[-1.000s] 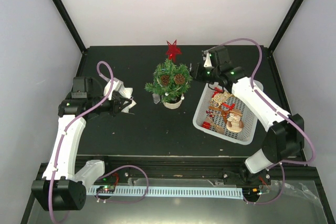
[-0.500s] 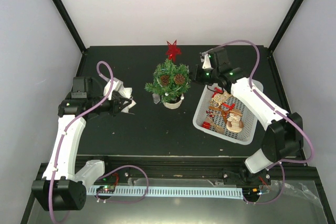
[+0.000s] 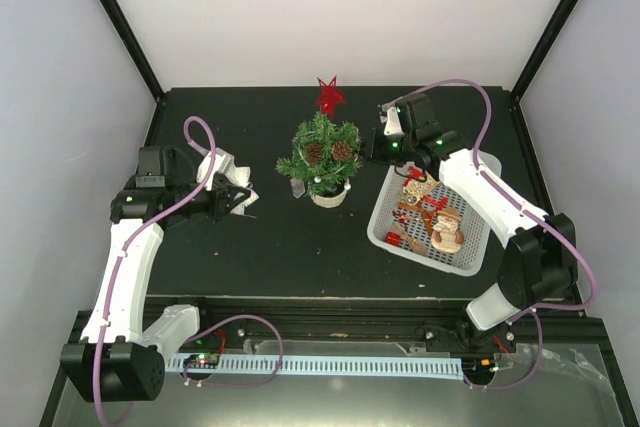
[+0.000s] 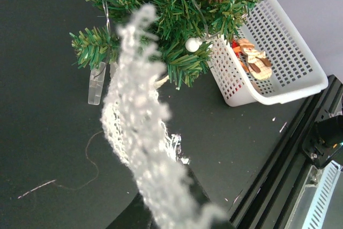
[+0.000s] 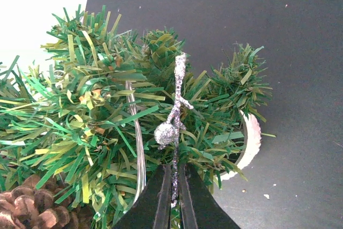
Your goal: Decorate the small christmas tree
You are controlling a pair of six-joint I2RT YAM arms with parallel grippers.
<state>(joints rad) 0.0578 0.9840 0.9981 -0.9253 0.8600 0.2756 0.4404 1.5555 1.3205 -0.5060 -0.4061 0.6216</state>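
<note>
We'd steady the light, tippy small christmas tree by its pot; at three o'clock the right end effector pinches a silver sprig, the left end effector seemingly a white ornament.

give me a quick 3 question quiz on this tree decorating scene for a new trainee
1. True or false: the small christmas tree already has a red star on top.
2. What do the right arm's fingers pinch? A) a pine cone B) a silver glitter sprig C) a wooden snowman
3. Fill in: the spare ornaments lie in a white ____ to the right of the tree in the top view.

Key: 1 true; 2 B; 3 basket
</note>
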